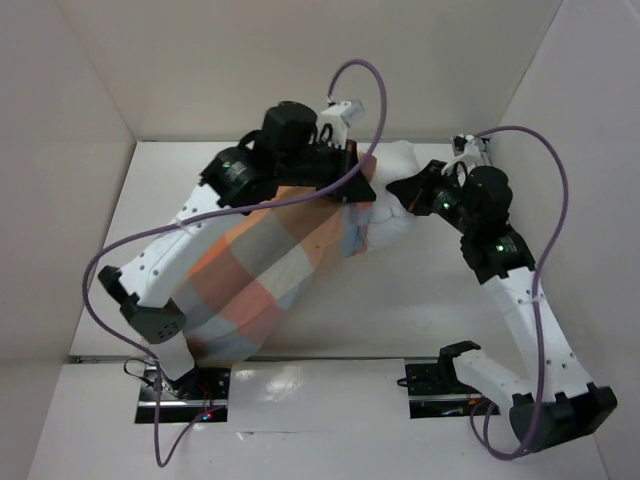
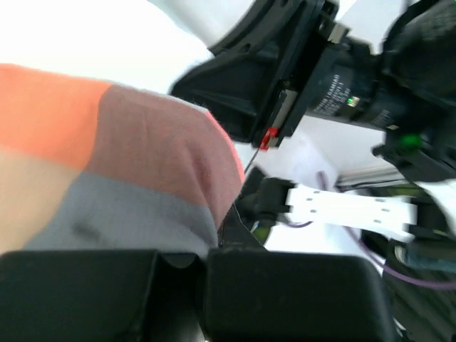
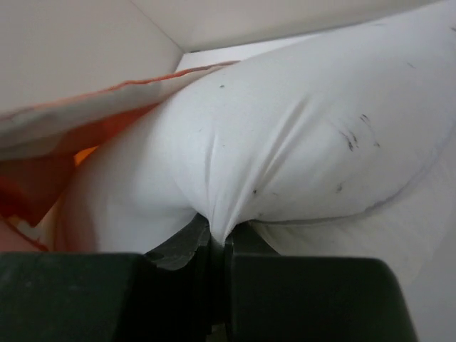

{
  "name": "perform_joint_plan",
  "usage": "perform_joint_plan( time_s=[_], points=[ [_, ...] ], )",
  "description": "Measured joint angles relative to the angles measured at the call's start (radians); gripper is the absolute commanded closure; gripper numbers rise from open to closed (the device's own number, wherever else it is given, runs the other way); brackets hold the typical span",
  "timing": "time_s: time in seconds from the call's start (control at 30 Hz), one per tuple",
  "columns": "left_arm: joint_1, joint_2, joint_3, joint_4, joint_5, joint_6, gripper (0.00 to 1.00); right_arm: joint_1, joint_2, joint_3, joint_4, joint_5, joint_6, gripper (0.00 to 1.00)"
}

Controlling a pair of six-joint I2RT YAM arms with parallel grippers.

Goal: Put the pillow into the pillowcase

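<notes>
Smooth matte white tabletop (image 1: pixel 420 300), boxed in by plain white walls (image 1: pixel 300 60). Across it, slantwise from near left to far middle, the pillowcase (image 1: pixel 250 270): thin soft cloth in big checks of orange, tan, grey and pale blue, rounded and bulging over its filling. Inside it for most of its length, the pillow (image 1: pixel 395 200): plump, plain white, softly creased, one bare end poking out of the case mouth at the far right, flecked with a few small dark specks. Left gripper (image 2: pixel 210 256), black and blocky, closed tight at the edge of the checked cloth, seemingly pinching it, though blurred there. Right gripper (image 3: pixel 217 246), same black plastic, clamped on a gathered fold of the pillow's white skin, amid wrinkles fanning from the pinch. Thin purple cables (image 1: pixel 365 65) looped overhead. On the right wrist housing (image 2: pixel 285 64), a small label (image 2: pixel 331 100) with white print, too blurred to read, and a tiny red tab (image 2: pixel 268 137) below.
</notes>
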Motion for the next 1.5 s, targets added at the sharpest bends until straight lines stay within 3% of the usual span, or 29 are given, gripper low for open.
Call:
perform_joint_plan(
  time_s=[0.13, 0.27, 0.43, 0.57, 0.63, 0.7, 0.83, 0.9, 0.93, 1.0, 1.03, 1.07, 1.17, 1.2, 1.3, 1.37, 1.5],
  points=[
    [0.014, -0.088, 0.078, -0.065, -0.019, -0.001, 1.00, 0.009, -0.047, 0.128, -0.154, 0.000, -0.009, 1.00],
    [0.058, -0.080, 0.101, -0.125, -0.051, -0.001, 1.00, 0.020, -0.067, 0.168, -0.304, -0.018, -0.030, 1.00],
    [0.140, 0.119, 0.200, -0.163, -0.038, 0.002, 1.00, 0.020, -0.041, 0.169, -0.470, -0.014, -0.045, 1.00],
    [0.230, 0.343, 0.304, -0.104, 0.026, 0.002, 1.00, 0.019, 0.025, 0.168, -0.455, -0.011, 0.018, 1.00],
    [0.270, 0.430, 0.301, -0.041, 0.045, 0.002, 0.65, 0.018, 0.093, 0.168, -0.393, -0.010, 0.098, 1.00],
    [0.296, 0.480, 0.282, 0.027, 0.038, 0.009, 0.39, 0.016, 0.169, 0.168, -0.320, -0.005, 0.184, 1.00],
    [0.326, 0.516, 0.272, 0.132, -0.028, 0.048, 0.01, 0.002, 0.340, 0.166, -0.154, 0.032, 0.355, 1.00],
    [0.334, 0.497, 0.266, 0.163, -0.068, 0.079, 0.01, -0.011, 0.433, 0.166, -0.072, 0.058, 0.413, 0.76],
    [0.339, 0.469, 0.242, 0.177, -0.093, 0.090, 0.01, -0.020, 0.474, 0.166, -0.039, 0.069, 0.433, 0.41],
    [0.344, 0.415, 0.197, 0.181, -0.129, 0.112, 0.02, -0.050, 0.558, 0.167, 0.028, 0.105, 0.445, 0.24],
    [0.346, 0.377, 0.170, 0.177, -0.149, 0.127, 0.04, -0.066, 0.592, 0.175, 0.057, 0.129, 0.444, 0.20],
    [0.347, 0.340, 0.149, 0.173, -0.169, 0.135, 0.16, -0.081, 0.622, 0.193, 0.069, 0.153, 0.439, 0.17],
    [0.346, 0.217, 0.078, 0.170, -0.233, 0.166, 0.38, -0.123, 0.674, 0.257, 0.069, 0.246, 0.375, 0.16],
    [0.344, 0.180, 0.052, 0.168, -0.252, 0.176, 0.50, -0.135, 0.679, 0.274, 0.062, 0.282, 0.340, 0.16],
    [0.333, 0.081, -0.062, 0.172, -0.339, 0.187, 0.50, -0.155, 0.674, 0.301, 0.036, 0.374, 0.257, 0.10],
    [0.318, 0.026, -0.187, 0.198, -0.389, 0.192, 0.37, -0.161, 0.661, 0.304, 0.021, 0.422, 0.199, 0.06],
    [0.272, 0.025, -0.344, 0.201, -0.460, 0.189, 0.24, -0.161, 0.618, 0.294, 0.014, 0.447, 0.094, 0.03]
  ],
)
